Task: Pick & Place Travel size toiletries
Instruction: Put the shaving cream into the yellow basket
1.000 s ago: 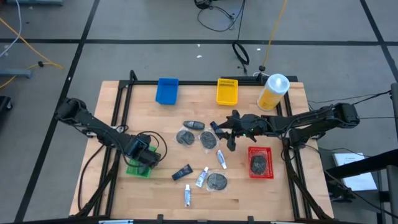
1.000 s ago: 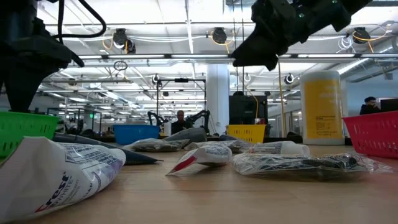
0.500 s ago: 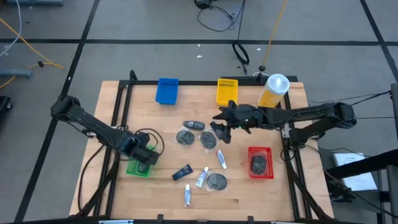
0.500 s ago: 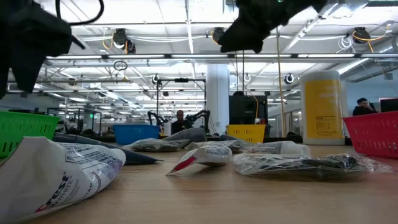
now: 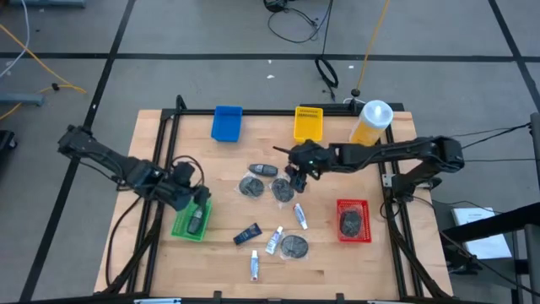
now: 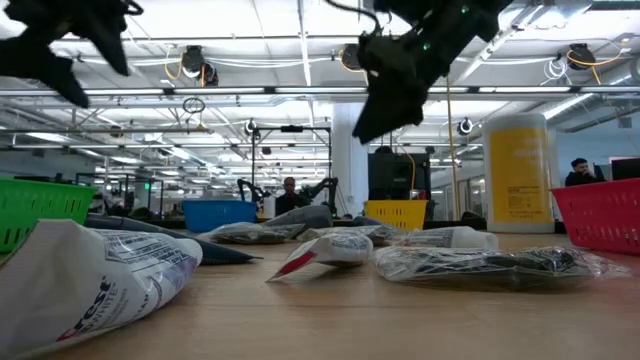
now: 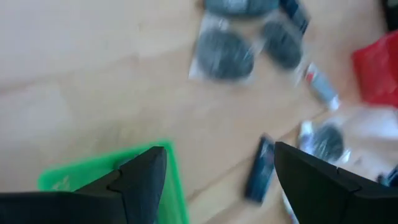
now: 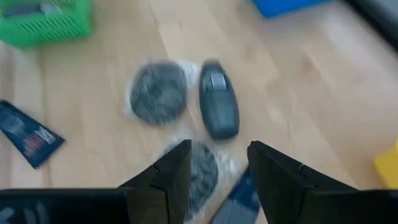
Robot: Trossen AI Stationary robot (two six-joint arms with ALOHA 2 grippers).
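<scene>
The toiletries lie loose mid-table: a dark bottle (image 5: pixel 263 170), two bagged grey discs (image 5: pixel 251 186) (image 5: pixel 282 189), a black tube (image 5: pixel 246 234), white tubes (image 5: pixel 299 215) (image 5: pixel 273 241) (image 5: pixel 254 267) and another disc (image 5: pixel 294 246). My right gripper (image 5: pixel 297 166) (image 8: pixel 219 165) hovers open above the bottle (image 8: pixel 217 107) and discs, touching nothing. My left gripper (image 5: pixel 183 189) (image 7: pixel 214 180) is open, raised just beyond the green tray (image 5: pixel 180 228), which holds a small dark item (image 5: pixel 196 221). The red tray (image 5: pixel 364 207) holds one disc (image 5: pixel 351 222).
A blue tray (image 5: pixel 227 122) and a yellow tray (image 5: pixel 309 123) sit near the far edge, with the big yellow bottle (image 5: pixel 371 124) at the far right corner. Bare wood lies along the near edge and between the green tray and the items.
My left gripper has risen off the green tray and drawn back toward the table's left and far side; a dark item now shows in the tray. My right gripper has come down a little, still above the bottle and discs.
</scene>
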